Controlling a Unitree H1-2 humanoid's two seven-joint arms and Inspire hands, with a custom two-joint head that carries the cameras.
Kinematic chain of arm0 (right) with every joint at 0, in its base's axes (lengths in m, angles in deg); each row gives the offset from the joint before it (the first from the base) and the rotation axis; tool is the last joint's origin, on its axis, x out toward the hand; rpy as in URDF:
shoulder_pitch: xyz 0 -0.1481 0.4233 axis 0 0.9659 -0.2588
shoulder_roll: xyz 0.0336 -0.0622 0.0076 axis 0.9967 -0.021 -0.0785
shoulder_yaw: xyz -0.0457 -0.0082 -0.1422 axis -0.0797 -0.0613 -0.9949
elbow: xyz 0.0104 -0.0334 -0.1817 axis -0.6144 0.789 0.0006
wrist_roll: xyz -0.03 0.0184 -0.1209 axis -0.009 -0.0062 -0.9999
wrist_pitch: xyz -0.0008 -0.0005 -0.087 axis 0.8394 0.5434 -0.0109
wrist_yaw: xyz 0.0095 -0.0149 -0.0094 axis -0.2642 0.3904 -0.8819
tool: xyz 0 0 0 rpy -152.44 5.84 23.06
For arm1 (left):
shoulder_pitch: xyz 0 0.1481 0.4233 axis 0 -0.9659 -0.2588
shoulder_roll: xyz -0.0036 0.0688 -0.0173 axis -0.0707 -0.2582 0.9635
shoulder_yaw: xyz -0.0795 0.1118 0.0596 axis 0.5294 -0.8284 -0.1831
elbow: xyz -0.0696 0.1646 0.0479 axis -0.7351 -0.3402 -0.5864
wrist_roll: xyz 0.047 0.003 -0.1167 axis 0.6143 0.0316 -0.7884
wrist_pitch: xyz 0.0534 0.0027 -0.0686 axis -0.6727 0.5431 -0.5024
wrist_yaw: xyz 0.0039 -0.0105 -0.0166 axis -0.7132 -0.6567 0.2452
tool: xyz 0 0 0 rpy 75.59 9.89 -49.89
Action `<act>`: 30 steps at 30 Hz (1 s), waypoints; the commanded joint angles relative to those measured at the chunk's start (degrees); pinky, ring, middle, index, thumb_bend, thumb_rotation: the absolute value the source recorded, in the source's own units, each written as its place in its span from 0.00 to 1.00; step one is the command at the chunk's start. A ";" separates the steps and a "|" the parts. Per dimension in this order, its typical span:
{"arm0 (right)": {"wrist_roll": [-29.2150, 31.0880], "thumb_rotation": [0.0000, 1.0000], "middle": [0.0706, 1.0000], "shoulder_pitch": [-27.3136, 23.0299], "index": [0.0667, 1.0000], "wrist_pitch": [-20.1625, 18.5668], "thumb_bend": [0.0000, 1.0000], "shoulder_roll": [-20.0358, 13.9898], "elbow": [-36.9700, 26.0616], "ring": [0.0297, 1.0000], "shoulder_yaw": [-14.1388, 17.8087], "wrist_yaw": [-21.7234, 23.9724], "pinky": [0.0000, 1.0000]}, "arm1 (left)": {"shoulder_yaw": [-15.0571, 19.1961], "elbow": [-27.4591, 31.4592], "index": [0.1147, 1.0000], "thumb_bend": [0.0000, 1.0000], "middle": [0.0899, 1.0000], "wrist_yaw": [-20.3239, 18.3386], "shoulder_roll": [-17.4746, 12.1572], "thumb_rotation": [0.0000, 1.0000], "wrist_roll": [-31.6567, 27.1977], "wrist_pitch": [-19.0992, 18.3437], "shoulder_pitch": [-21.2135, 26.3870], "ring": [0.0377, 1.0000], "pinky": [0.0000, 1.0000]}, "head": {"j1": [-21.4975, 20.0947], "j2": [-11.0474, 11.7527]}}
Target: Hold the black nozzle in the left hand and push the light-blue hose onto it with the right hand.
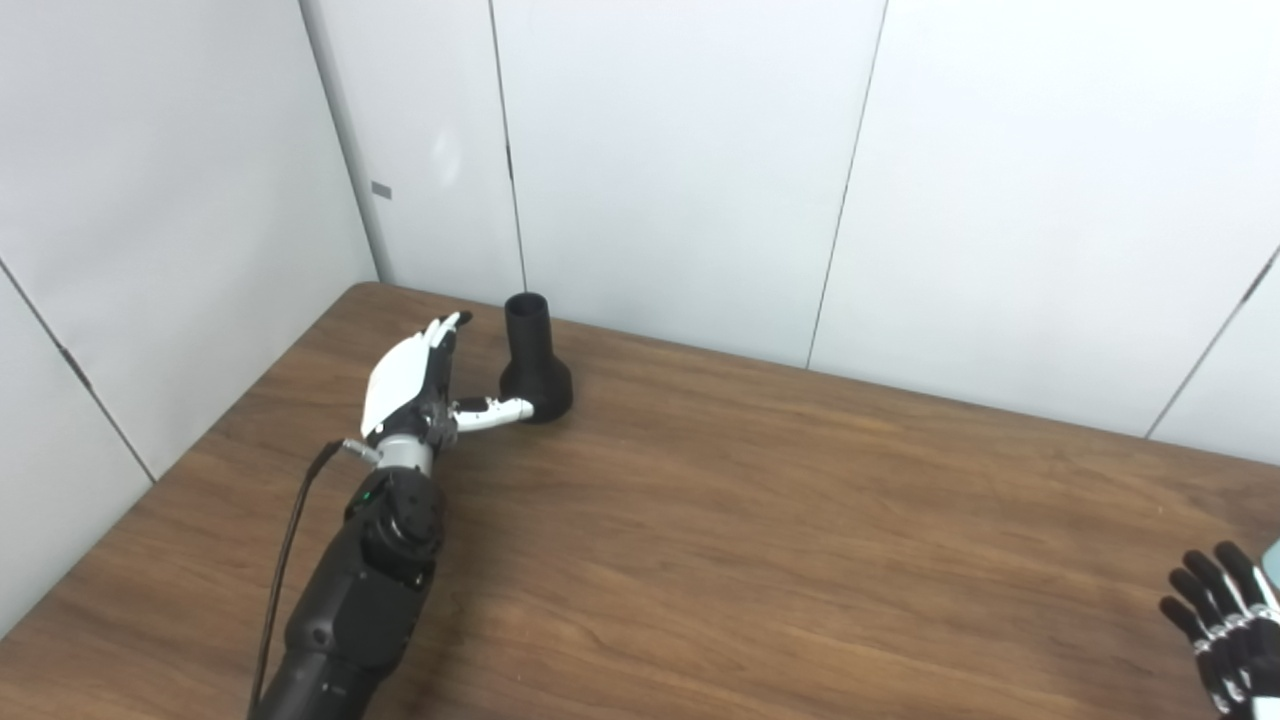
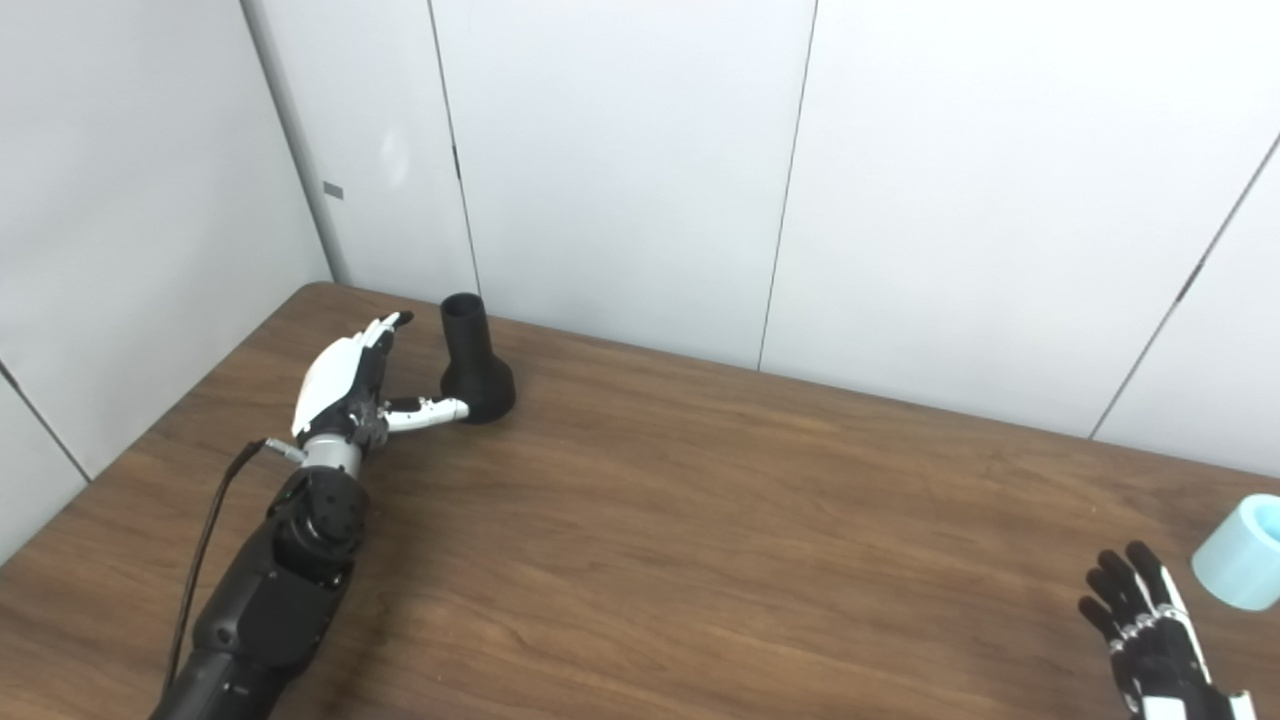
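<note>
nozzle (image 1: 535, 358) stands upright near the table's (image 1: 760, 520) far left corner; left hand (image 1: 420, 380) spread beside it, thumb touching its base. right hand (image 2: 1150, 625) spread near the hose (image 2: 1240, 553) at the right edge.

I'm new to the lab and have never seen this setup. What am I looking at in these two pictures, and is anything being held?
Both pictures come from two cameras side by side on a humanoid robot's head, so they show the same brown table from slightly different spots. The arms reach in from the bottom edge. The left hand is open, its fingers spread beside a black nozzle that stands upright near the wall; its thumb reaches the nozzle's base, but it has no grip yet. The right hand is open too, near a light-blue hose piece at the table's right end, apart from it. Nothing is held.
</note>
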State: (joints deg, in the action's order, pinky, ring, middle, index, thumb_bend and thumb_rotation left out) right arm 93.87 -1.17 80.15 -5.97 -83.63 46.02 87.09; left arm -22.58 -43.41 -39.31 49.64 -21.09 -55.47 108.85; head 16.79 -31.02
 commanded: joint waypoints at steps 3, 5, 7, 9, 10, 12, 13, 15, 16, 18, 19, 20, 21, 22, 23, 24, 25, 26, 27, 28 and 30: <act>-0.54 0.90 0.91 5.22 0.95 1.56 0.56 1.21 6.90 0.91 -0.55 -0.14 0.89 | -2.69 -2.19 0.92 1.00 0.97 2.13 -3.32 0.45 3.17 1.19 3.96 1.00 1.00 | -0.05 0.00; -0.98 0.90 0.91 5.18 0.95 2.01 0.53 1.18 7.11 0.91 -0.60 -0.26 0.88 | -3.46 -2.53 0.89 1.00 0.95 2.13 -3.31 0.44 3.06 1.19 4.38 1.00 1.00 | -0.37 0.10; -1.23 0.90 0.90 5.16 0.94 2.09 0.53 1.21 7.20 0.90 -0.59 -0.35 0.88 | -3.82 -2.29 0.88 1.00 0.94 1.87 -3.14 0.43 2.73 1.01 4.54 1.00 1.00 | -0.37 0.10; -1.52 0.90 0.90 4.95 0.94 2.94 0.52 1.02 8.12 0.90 -0.62 -0.16 0.88 | -4.62 -2.49 0.88 1.00 0.94 0.87 -2.85 0.44 2.65 0.20 5.14 1.00 1.00 | -0.68 0.27; -1.59 0.91 0.91 4.88 0.94 3.24 0.52 0.96 8.45 0.91 -0.62 -0.09 0.89 | -4.90 -2.91 0.88 1.00 0.95 0.72 -2.81 0.46 2.55 0.15 5.40 1.00 1.00 | -0.68 0.27; -2.10 0.91 0.90 4.88 0.94 3.57 0.51 0.97 8.68 0.91 -0.56 -0.42 0.88 | -5.48 -3.48 0.88 1.00 0.95 0.35 -2.52 0.47 2.45 -0.42 6.02 1.00 1.00 | -0.67 0.31; -2.27 0.92 0.90 4.94 0.94 3.48 0.52 1.00 8.48 0.91 -0.56 -0.55 0.88 | -5.67 -3.45 0.89 1.00 0.95 0.05 -2.30 0.47 2.33 -0.78 6.30 1.00 1.00 | -0.65 0.24; -2.39 0.93 0.90 5.12 0.94 2.99 0.53 1.24 7.76 0.90 -0.58 -0.74 0.88 | -5.74 -3.12 0.89 1.00 0.95 -0.71 -1.86 0.47 2.00 -2.06 6.87 1.00 1.00 | -0.59 0.11; -2.48 0.94 0.90 5.22 0.94 2.75 0.53 1.37 7.41 0.90 -0.57 -0.85 0.88 | -5.43 -2.41 0.89 1.00 0.94 -1.06 -1.51 0.46 1.60 -2.95 7.05 0.99 1.00 | -0.59 0.11; -2.93 0.95 0.90 5.30 0.94 3.18 0.52 1.54 7.31 0.90 -0.66 -1.04 0.87 | -4.80 -1.35 0.88 1.00 0.93 -0.87 -0.87 0.45 1.04 -4.03 7.36 0.98 1.00 | -0.39 0.15; -3.40 0.95 0.89 5.27 0.94 3.74 0.52 1.47 7.49 0.90 -0.83 -1.02 0.87 | -4.68 -1.36 0.88 0.99 0.92 -0.68 -0.79 0.45 0.97 -4.23 7.57 0.98 1.00 | -0.37 0.18; -3.95 0.96 0.90 5.21 0.94 4.09 0.52 1.40 7.71 0.90 -0.96 -1.10 0.87 | -4.64 -0.74 0.87 0.98 0.91 -0.86 -0.75 0.45 1.04 -4.99 7.69 0.97 1.00 | -0.34 0.22; -4.64 0.96 0.90 5.15 0.95 4.30 0.54 1.31 7.91 0.91 -1.09 -1.25 0.88 | -4.62 -1.01 0.87 0.98 0.91 -0.84 -0.88 0.45 0.91 -5.22 7.97 0.97 1.00 | -0.34 0.22; -5.33 0.97 0.90 5.05 0.95 4.61 0.56 1.21 8.16 0.91 -1.21 -1.39 0.88 | -4.50 -1.20 0.86 0.98 0.91 -0.82 -0.95 0.46 0.58 -5.47 8.22 0.96 1.00 | -0.39 0.25; -6.00 0.97 0.90 4.95 0.95 4.70 0.56 1.16 8.38 0.91 -1.26 -1.64 0.88 | -4.31 -1.28 0.86 0.98 0.91 -0.72 -0.92 0.45 0.26 -5.80 8.44 0.96 1.00 | -0.45 0.28; -6.60 0.97 0.89 4.88 0.95 4.77 0.57 1.15 8.55 0.91 -1.26 -1.91 0.88 | -4.23 -1.33 0.86 0.98 0.91 -0.67 -0.94 0.45 0.05 -5.98 8.57 0.97 1.00 | -0.45 0.28; -6.98 0.98 0.89 4.84 0.95 4.80 0.57 1.16 8.65 0.91 -1.24 -2.11 0.88 | -4.22 -1.23 0.86 0.98 0.91 -0.67 -0.95 0.45 -0.08 -6.17 8.62 0.97 1.00 | -0.45 0.28; -7.34 0.98 0.89 4.78 0.95 4.93 0.58 1.09 8.78 0.91 -1.27 -2.24 0.88 | -4.30 -2.11 0.86 0.98 0.91 -0.33 -1.05 0.45 -0.16 -5.85 8.83 0.97 1.00 | -0.54 0.28; -7.59 0.99 0.89 4.72 0.95 5.17 0.57 1.00 8.91 0.91 -1.32 -2.32 0.88 | -4.37 -2.63 0.85 0.98 0.90 -0.20 -1.11 0.46 -0.28 -5.75 8.92 0.96 1.00 | -0.54 0.28; -7.74 0.99 0.89 4.68 0.95 5.34 0.57 0.94 9.01 0.91 -1.36 -2.37 0.88 | -4.42 -2.98 0.86 0.98 0.91 -0.10 -1.15 0.45 -0.38 -5.69 8.99 0.96 1.00 | -0.54 0.28; -7.87 0.99 0.89 4.64 0.95 5.42 0.57 0.91 9.11 0.91 -1.29 -2.47 0.88 | -4.02 -3.11 0.85 0.98 0.91 -0.02 -0.76 0.44 -0.87 -6.41 9.03 0.96 1.00 | -0.65 0.20</act>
State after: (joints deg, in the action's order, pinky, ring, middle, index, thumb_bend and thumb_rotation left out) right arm 86.73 -1.26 84.33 -6.09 -83.57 45.43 85.60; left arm -27.60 -47.63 -40.85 49.87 -21.83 -62.26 113.77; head 16.08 -30.76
